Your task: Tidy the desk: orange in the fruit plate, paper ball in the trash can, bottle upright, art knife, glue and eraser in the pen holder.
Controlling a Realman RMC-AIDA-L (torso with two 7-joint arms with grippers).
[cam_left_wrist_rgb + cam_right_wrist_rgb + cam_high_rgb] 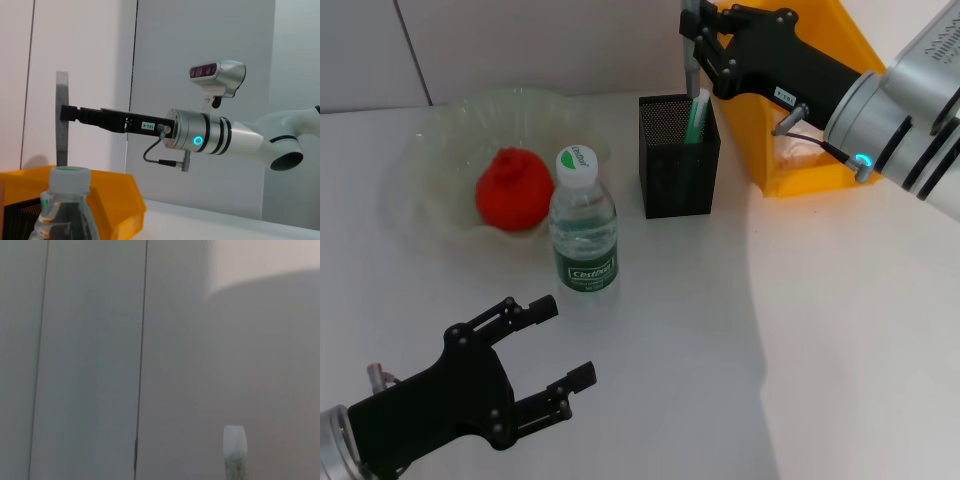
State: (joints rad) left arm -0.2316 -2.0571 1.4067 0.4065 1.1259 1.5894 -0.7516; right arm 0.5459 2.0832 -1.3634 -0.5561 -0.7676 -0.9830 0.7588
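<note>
You have a pale grey table (700, 340) in front of you. At about 10 o'clock the fruit plate (430, 160) sits on it. The bottle (584, 225) stands upright near the centre, just beside the plate's rim. At 12 o'clock the pen holder (678, 160) stands on the table, and the trash can (800, 150) rests at about 1 o'clock, just beside it.

Bright, even light; soft shadows; near bottle (62, 210) blurred.

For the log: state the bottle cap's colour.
White, with a green logo on top; the bottle shows best in the head view.
</note>
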